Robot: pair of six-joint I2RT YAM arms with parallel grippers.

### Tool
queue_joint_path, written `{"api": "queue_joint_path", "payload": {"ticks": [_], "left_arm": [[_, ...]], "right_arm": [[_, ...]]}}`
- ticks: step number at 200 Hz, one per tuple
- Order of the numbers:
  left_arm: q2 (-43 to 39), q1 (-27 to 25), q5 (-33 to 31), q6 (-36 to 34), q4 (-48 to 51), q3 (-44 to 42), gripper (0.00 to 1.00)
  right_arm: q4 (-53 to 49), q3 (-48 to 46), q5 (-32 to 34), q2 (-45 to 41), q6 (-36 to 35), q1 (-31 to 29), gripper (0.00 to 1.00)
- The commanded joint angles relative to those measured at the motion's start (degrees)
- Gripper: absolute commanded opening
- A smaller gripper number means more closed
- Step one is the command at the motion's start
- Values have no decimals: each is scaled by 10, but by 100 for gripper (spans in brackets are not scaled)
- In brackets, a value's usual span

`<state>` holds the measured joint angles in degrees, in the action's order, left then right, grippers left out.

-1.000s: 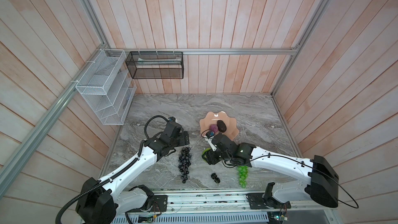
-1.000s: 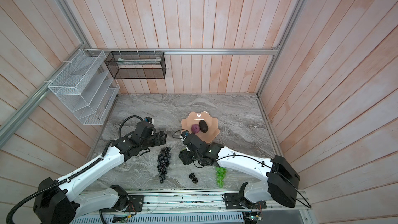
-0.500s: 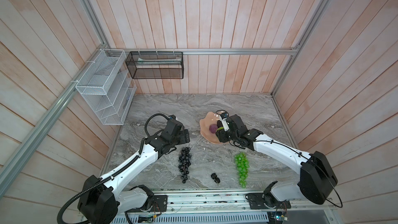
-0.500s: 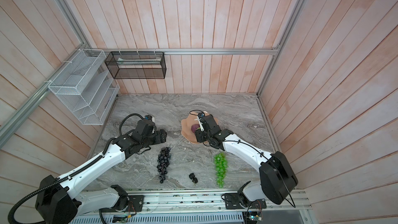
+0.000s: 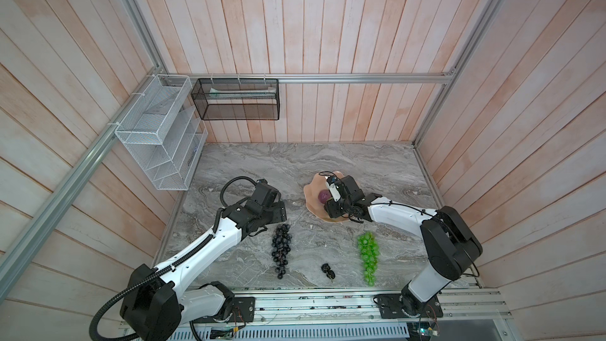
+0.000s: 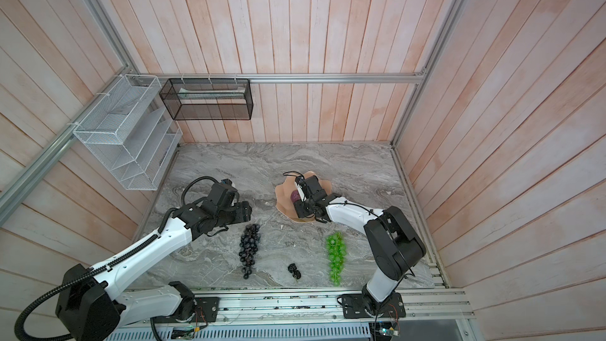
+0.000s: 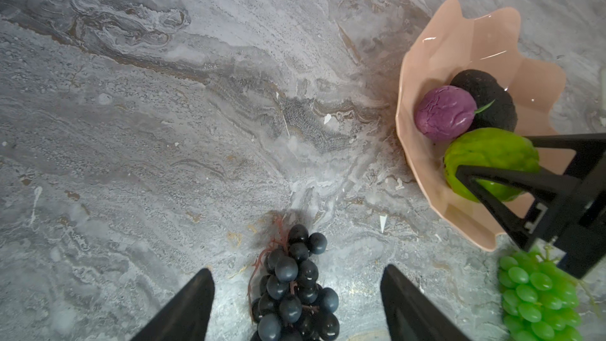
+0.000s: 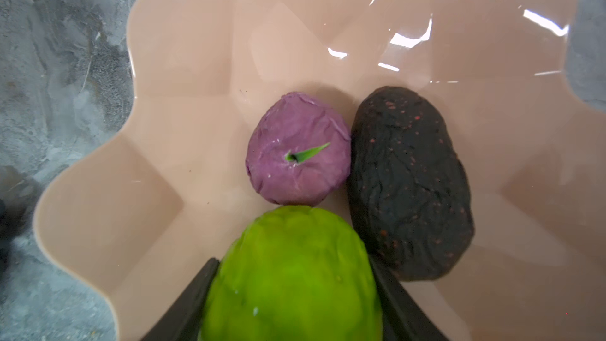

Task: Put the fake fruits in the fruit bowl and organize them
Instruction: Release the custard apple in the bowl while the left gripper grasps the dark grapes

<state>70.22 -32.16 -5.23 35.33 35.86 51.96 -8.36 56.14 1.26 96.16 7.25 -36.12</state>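
Note:
The salmon-pink fruit bowl [image 5: 311, 206] [image 8: 196, 93] holds a purple round fruit [image 5: 323, 196] [image 8: 296, 155] and a dark bumpy oval [image 8: 410, 185] side by side. My right gripper [image 8: 292, 262] [image 5: 332, 208] is over the bowl, shut on the lime-green lumpy fruit [image 8: 292, 283] [image 7: 488, 152], which touches the purple one. My left gripper [image 7: 297, 270] [image 5: 280, 216] is open, its fingers either side of the stem end of the black grape bunch [image 7: 292, 290] [image 5: 281, 249] on the table. The green grape bunch [image 5: 368, 255] and a tiny black cluster [image 5: 328, 270] lie near the front edge.
A white wire rack [image 5: 157, 139] hangs on the left wall and a black mesh basket [image 5: 236, 100] on the back wall. Wooden walls close in the marble table [image 5: 262, 165]. A metal rail [image 5: 328, 303] runs along the front.
My right gripper carried the lime-green fruit from the table's front down into the bowl. My left gripper shifted slightly toward the black grapes and its jaws narrowed a little.

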Motion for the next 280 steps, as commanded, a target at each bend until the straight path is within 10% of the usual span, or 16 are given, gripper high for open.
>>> {"api": "queue_joint_path", "payload": {"ticks": [1,87,280], "left_arm": [[0,29,64,1,18,-2,75],[0,41,174,-32,42,-33,66],[172,77,204,-100,-90,-13,52]], "right_arm": [[8,23,6,20,-17,2,56],[-11,32,14,-27,-29,2,83],[17,-15,-14,-119,5,-17,82]]}}
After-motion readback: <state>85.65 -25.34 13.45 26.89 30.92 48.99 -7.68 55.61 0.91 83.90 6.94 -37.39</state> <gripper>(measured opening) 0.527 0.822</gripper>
